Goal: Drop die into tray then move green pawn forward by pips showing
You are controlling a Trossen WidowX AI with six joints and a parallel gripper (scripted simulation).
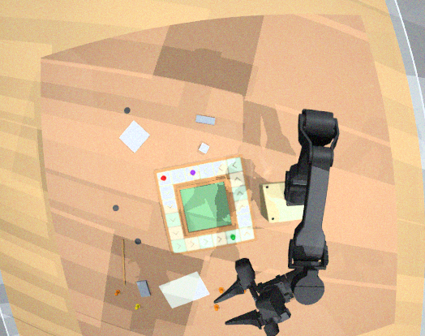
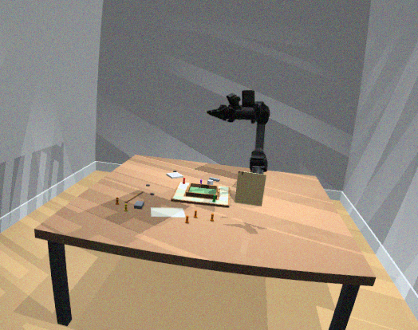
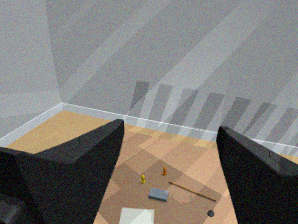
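Observation:
The die (image 1: 203, 148) (image 2: 210, 182) is a small white cube on the table behind the board; its pips are too blurred to read. The green-floored tray (image 1: 199, 211) (image 2: 203, 190) is in the middle of the board (image 1: 244, 219) and looks empty. My green pawn (image 1: 233, 237) (image 2: 214, 198) stands on the board's front row, near the right corner. The red pawn (image 1: 163, 178) (image 2: 183, 181) and the purple pawn (image 1: 192, 172) (image 2: 201, 182) stand on the back row. My gripper (image 1: 221, 312) (image 2: 208, 112) (image 3: 171, 130) is open and empty, high above the table's front part, away from die and pawn.
A cream panel (image 1: 274, 203) (image 2: 250, 188) is at the arm's base. A white sheet (image 1: 184, 290) (image 2: 167, 212), a blue-grey block (image 1: 143, 288) (image 3: 158, 194), a thin stick (image 1: 123, 261) and small orange and yellow figures lie or stand in front. A grey block (image 1: 205, 119) and white square (image 1: 134, 136) lie behind.

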